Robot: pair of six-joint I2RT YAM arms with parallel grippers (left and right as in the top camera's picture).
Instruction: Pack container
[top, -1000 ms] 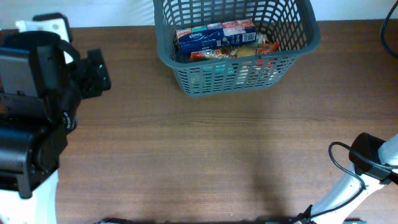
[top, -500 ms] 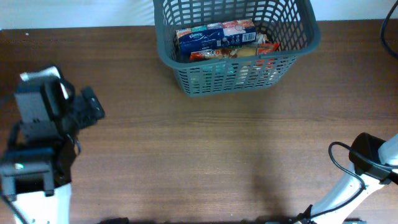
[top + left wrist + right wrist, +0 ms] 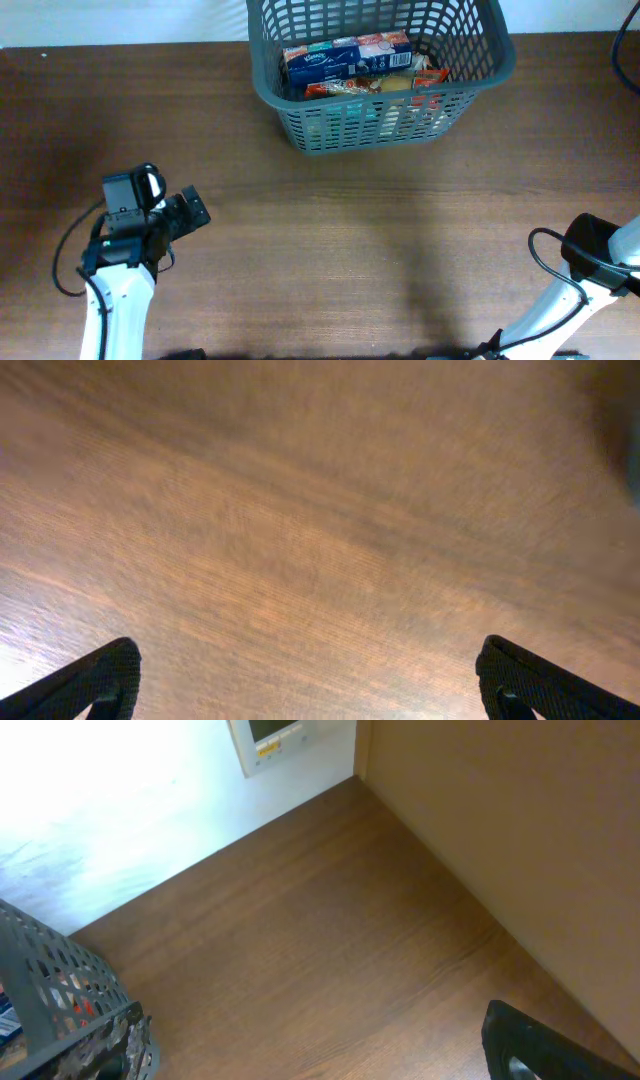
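Observation:
The container [image 3: 340,125], a dark grey lattice basket, stands at the back middle of the wooden table. It holds a blue box [image 3: 345,55] and red-orange packets [image 3: 425,78]. My left gripper [image 3: 190,214] is low at the front left, far from the basket. In the left wrist view it [image 3: 320,685] is open and empty over bare wood. My right arm [image 3: 592,250] is at the front right edge. In the right wrist view only one finger of the right gripper [image 3: 310,1045] shows clearly, set wide, with nothing held. A corner of the basket [image 3: 50,985] shows there at the lower left.
A pale wall with a small white panel [image 3: 285,738] runs behind the table's back edge. A beige side wall [image 3: 520,830] rises at the right. A black cable [image 3: 545,262] loops by the right arm.
My left arm has dropped from high at the left edge, down and toward the front, and its gripper is now low over the table. The right arm and basket have not moved.

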